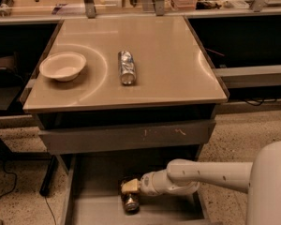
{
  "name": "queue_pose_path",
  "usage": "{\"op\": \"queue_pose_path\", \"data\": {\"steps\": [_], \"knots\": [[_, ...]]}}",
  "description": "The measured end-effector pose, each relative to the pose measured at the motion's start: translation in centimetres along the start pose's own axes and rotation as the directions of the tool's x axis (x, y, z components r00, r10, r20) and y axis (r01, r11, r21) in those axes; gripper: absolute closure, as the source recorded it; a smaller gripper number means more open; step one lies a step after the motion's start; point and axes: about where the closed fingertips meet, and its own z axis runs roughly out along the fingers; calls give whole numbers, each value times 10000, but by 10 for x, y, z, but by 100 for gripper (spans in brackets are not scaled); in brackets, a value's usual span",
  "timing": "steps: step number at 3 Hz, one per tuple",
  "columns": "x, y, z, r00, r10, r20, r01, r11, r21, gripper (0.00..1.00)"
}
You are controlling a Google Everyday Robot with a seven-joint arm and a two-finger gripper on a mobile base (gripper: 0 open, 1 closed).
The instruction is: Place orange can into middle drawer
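Note:
The orange can (130, 202) lies in the open middle drawer (96, 205), its shiny silver end turned toward me. The drawer is pulled out low at the front of the cabinet, with a plain grey floor and low side walls. My gripper (130, 187) reaches in from the right on the white arm (201, 175) and sits right at the can's upper end, touching or almost touching it. Part of the can is hidden behind the gripper.
Above the open drawer is a shut grey drawer front (126, 137) with small orange scratches. On the tan table top (168, 64) lie a slim silver-blue can (127, 67) on its side and a white bowl (62, 65). Cluttered benches stand behind.

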Motion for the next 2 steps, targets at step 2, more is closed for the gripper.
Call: {"op": "queue_pose_path", "data": {"steps": [2], "knots": [[0,0,0,10000,0,-3,0,10000,-1,0]]}}
